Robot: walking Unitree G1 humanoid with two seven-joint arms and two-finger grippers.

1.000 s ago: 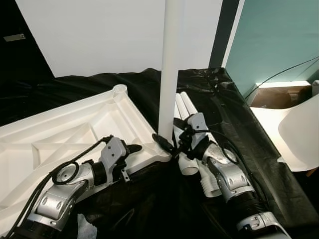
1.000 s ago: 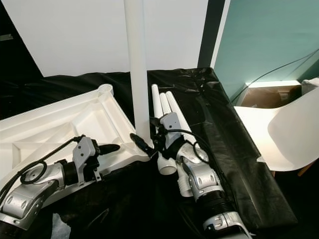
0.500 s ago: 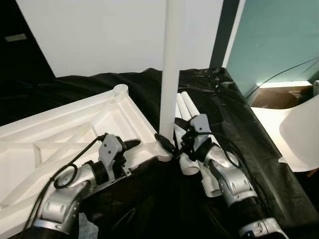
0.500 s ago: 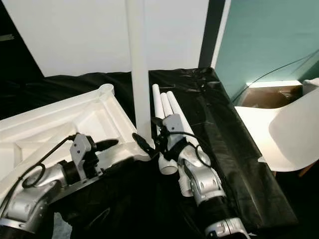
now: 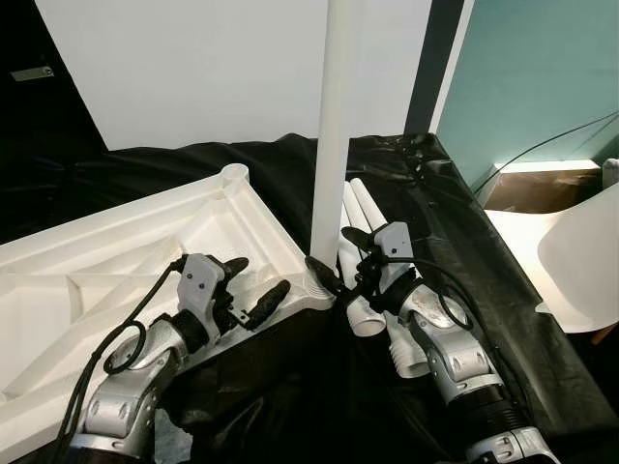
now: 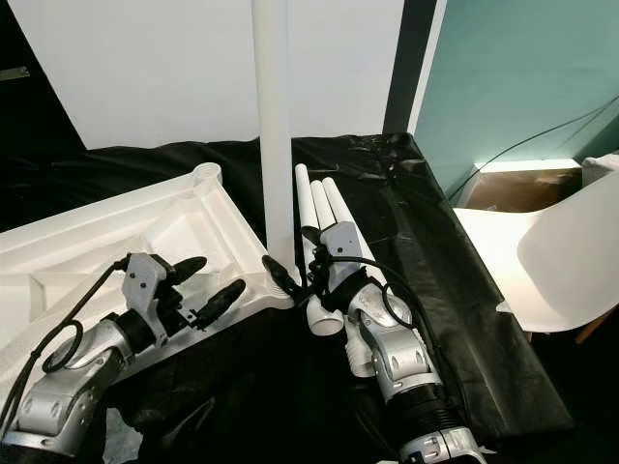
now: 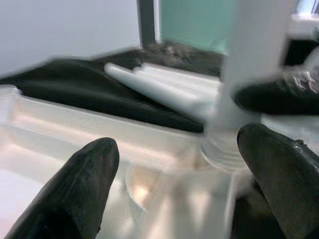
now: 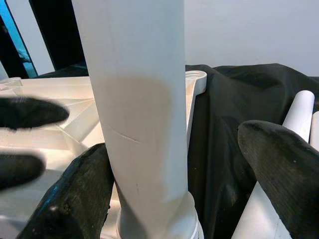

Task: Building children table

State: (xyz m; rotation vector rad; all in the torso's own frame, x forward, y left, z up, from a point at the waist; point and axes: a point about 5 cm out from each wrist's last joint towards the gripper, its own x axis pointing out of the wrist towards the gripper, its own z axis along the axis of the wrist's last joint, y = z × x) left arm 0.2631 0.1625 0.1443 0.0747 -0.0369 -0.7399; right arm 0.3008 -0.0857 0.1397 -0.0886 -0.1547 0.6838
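Upright, smooth white tubular leg (image 5: 335,135) in ribbed plastic tabletop (image 5: 116,261)

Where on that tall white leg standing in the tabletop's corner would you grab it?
Low on the upright leg, just above its socket in the upturned tabletop, coming side-on from the right: it is a smooth round post, and the right gripper already straddles it there.
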